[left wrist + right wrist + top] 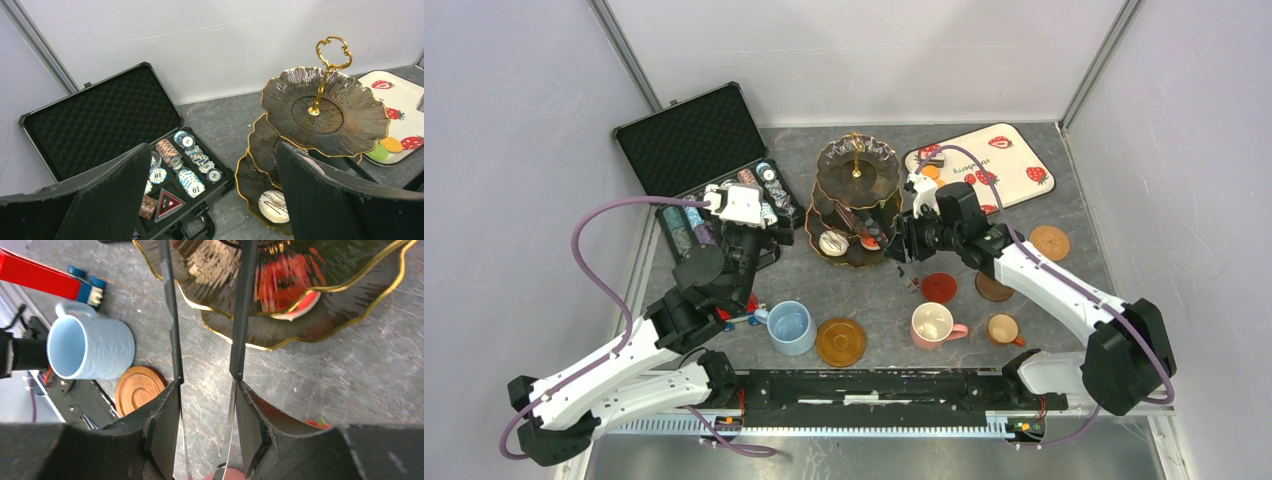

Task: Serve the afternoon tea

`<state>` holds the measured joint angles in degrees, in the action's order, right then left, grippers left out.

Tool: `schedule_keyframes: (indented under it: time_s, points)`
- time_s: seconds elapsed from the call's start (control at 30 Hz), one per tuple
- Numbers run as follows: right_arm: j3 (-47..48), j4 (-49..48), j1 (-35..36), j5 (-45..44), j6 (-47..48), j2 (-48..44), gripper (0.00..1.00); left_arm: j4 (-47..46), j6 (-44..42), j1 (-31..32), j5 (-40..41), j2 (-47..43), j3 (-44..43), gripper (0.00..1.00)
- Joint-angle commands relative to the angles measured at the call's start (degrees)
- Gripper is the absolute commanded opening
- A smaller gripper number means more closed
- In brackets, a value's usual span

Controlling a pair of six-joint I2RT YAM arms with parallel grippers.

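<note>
The three-tier stand (856,200) is set on the table (874,290) near the middle of its far edge. Its dark, ribbed, scalloped plates are rimmed in gold and topped by a gold loop handle. A white-iced donut (274,206) is seen on the lowest tier. The right gripper (898,245) is held at the lower tiers, jaws slightly parted, with a pair of tongs between them. The left gripper (776,232) is spread wide and grasps nothing, by the chip case (709,170). A blue mug (790,327), pink mug (934,325) and small brown mug (1003,329) are lined along the near edge.
</note>
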<state>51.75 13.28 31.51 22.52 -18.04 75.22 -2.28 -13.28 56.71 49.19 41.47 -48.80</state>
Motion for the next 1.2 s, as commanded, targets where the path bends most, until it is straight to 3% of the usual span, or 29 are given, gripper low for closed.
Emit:
schedule_keyframes:
  time_s: [0.0,0.4,0.5,0.6,0.8,1.0,1.17]
  points:
    - [1.77,4.77,0.32,-5.08,5.91,-4.84,0.45,-1.23,2.23,-0.19,-0.39,-0.12,-1.70,1.00]
    - [3.94,19.49,-0.65,-26.23,15.32,-8.76,0.42,-1.06,2.29,-0.19,-0.35,0.24,-1.87,1.00]
    - [3.65,20.43,-3.03,-31.45,16.27,-8.97,0.42,-1.48,2.09,-0.19,-0.18,0.07,-1.48,1.00]
    - [2.60,17.84,-8.17,-30.76,16.87,-8.27,0.42,-1.16,2.29,-0.21,-0.33,0.17,-1.83,1.00]
    - [7.87,15.21,-18.48,-28.22,17.53,2.78,0.43,-1.24,1.96,-0.19,-0.03,0.12,-1.82,1.00]
    - [16.60,13.28,-20.21,-27.47,17.58,15.36,0.45,-1.61,1.51,-0.19,0.28,-0.34,-1.65,1.00]
    - [23.98,12.02,-20.85,-26.92,23.99,24.35,0.45,-1.95,1.33,-0.20,0.46,-0.53,-1.43,1.00]
